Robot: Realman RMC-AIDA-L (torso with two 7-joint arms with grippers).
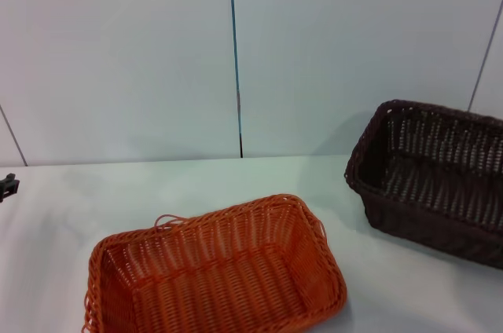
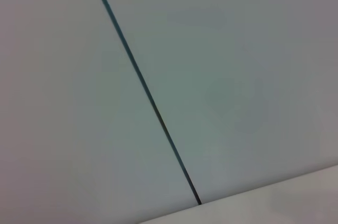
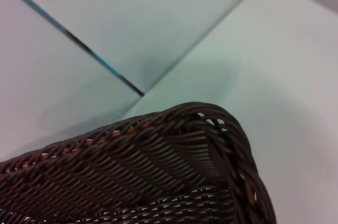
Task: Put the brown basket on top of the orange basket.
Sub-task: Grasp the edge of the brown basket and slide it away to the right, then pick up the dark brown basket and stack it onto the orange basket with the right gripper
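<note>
The dark brown rectangular woven wicker basket [image 1: 431, 178] looks light, stiff and rough; we would grip its braided rim. We cannot tell either end effector's state.

Brown basket [image 1: 431, 178] cut off rightward

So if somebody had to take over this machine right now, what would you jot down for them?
Left gripper: just visible at the far left edge of the head view, away from both baskets; its wrist camera shows only wall and table edge. Right gripper: not in view; its wrist camera looks closely at a corner of the brown basket.
Brown basket: at the right, tilted, its near edge looks raised off the white table. Orange basket: upright and empty, near front centre. The two are apart.
Done: stacking has not happened.
Left: bring the brown basket over and set it on the orange one.
</note>
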